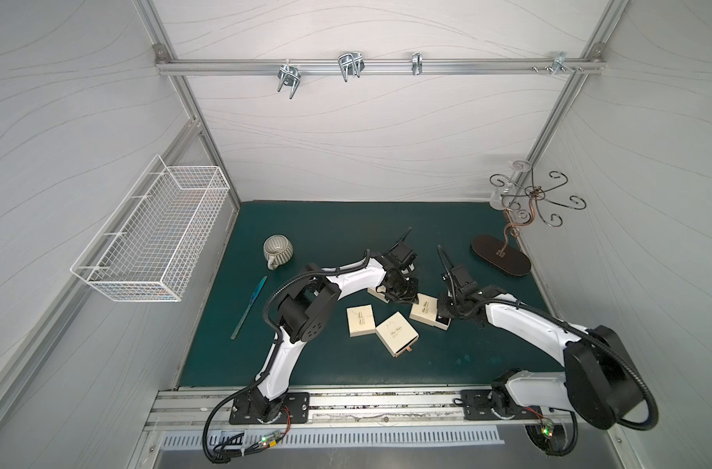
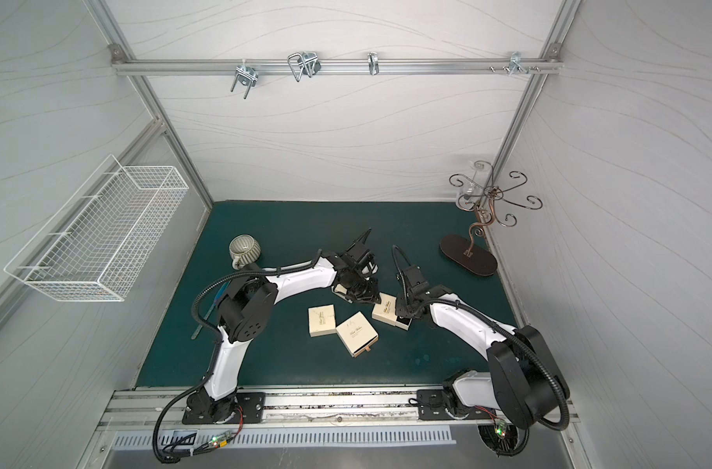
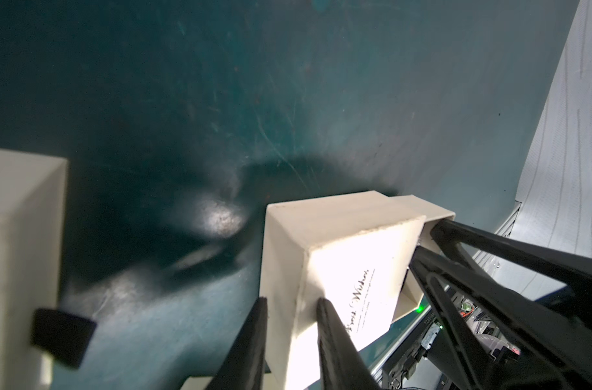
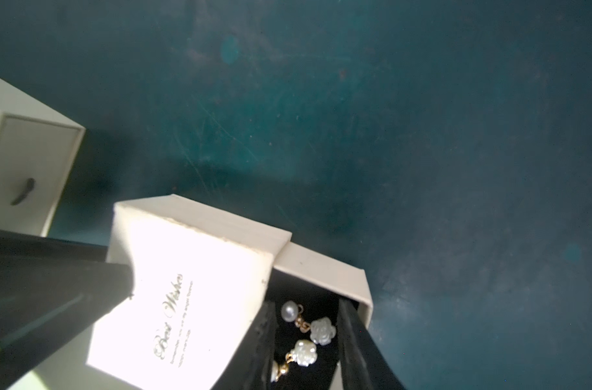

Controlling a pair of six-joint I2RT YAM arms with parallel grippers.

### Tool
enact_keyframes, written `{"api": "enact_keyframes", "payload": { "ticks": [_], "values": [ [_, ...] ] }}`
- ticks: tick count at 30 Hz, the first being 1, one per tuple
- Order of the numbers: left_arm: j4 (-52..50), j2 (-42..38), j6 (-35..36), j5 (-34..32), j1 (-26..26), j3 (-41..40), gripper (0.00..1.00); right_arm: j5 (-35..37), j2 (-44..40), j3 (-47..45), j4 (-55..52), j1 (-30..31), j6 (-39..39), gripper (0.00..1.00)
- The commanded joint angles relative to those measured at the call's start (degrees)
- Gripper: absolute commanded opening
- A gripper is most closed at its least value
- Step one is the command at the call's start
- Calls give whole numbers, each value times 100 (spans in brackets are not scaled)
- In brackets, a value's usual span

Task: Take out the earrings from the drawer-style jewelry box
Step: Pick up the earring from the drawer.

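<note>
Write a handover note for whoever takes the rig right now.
Left claw: shut on the sleeve of the jewelry box, holding it.
Right claw: open, fingers down inside the drawer, straddling the earrings without gripping them.
Done: drawer is partly out, earrings exposed.
Left: close on the earrings and lift them out of the drawer.

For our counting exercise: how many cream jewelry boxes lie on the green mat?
4. Mid-mat, one box beside a second box; an open-drawer box pinched by the left hand; a fourth box partly under the left arm. More may be hidden.
</note>
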Motion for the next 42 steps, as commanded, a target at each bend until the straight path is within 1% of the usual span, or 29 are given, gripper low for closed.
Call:
{"api": "enact_keyframes", "payload": {
  "ticks": [1, 10, 16, 21, 23, 26, 37, 42],
  "values": [
    [-682, 424, 79, -653, 26, -54, 28, -62, 61, 69, 49, 36, -23, 33],
    [-729, 460, 96, -628, 27, -2, 28, -269, 379, 31, 307, 30, -13, 29],
    [-752, 473, 105, -631, 27, 43, 28, -331, 495, -11, 358, 38, 3, 15],
    [-750, 475, 79, -654, 24, 30, 28, -291, 408, -69, 317, 33, 72, 9],
    [-762, 484, 78, -652, 27, 33, 28, -220, 309, -93, 306, 36, 74, 6],
    [-808, 516, 79, -680, 23, 33, 28, -130, 97, -166, 320, 41, 81, 5],
    [-922, 664, 114, -663, 27, 187, 28, 267, -847, -520, 198, 30, 155, 6],
    [-931, 674, 129, -638, 25, 200, 28, 732, -1367, -606, 45, -41, 328, 6]
  ]
}}
